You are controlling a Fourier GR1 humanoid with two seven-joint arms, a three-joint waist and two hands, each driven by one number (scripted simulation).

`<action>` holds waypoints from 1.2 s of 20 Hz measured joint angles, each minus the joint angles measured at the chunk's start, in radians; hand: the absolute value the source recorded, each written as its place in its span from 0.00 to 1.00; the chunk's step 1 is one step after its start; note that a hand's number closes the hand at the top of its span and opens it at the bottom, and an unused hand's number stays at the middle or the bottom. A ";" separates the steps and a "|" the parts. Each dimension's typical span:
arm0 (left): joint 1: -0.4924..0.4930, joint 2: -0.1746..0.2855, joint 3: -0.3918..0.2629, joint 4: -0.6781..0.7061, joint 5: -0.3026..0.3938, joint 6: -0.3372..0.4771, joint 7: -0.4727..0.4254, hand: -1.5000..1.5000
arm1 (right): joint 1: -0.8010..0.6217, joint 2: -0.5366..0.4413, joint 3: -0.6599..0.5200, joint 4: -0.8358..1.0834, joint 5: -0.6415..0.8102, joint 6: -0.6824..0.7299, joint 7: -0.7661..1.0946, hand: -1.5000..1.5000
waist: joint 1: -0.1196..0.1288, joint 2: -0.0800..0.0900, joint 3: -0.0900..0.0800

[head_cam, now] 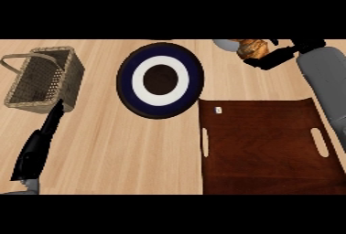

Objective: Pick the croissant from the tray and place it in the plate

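Observation:
At the top right my right hand [273, 57] is curled round a golden-brown croissant [251, 48], holding it above the counter, beyond the tray's far edge and to the right of the plate. The dark brown tray [263, 146] with slot handles lies at the lower right with nothing on it but a small white tag. The plate [160, 80], dark blue with a white ring and a dark centre, sits at the upper middle, bare. My left hand [39, 144] rests at the lower left, fingers straight.
A woven wire basket [44, 77] with a handle stands at the upper left, just beyond my left hand. A grey object [223, 43] peeks from behind the croissant at the top edge. Bare wood lies between the basket, plate and tray.

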 measured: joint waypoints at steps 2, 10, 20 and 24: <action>-0.003 0.000 0.008 0.003 0.002 0.001 0.002 0.50 | -0.041 0.037 0.000 0.010 -0.002 0.013 0.022 1.00 | -0.009 -0.004 -0.001; 0.004 0.003 0.017 -0.013 0.001 -0.012 0.019 0.50 | -0.170 0.185 0.016 0.072 0.019 0.012 0.161 1.00 | -0.015 -0.007 -0.002; 0.022 0.009 0.029 -0.024 -0.002 -0.026 -0.001 0.50 | -0.210 0.360 0.075 0.147 0.094 -0.051 0.265 1.00 | -0.010 -0.003 -0.002; 0.012 -0.007 0.014 -0.027 -0.013 -0.020 0.001 0.50 | -0.209 0.402 0.077 0.183 0.073 -0.027 0.295 1.00 | 0.006 -0.001 -0.002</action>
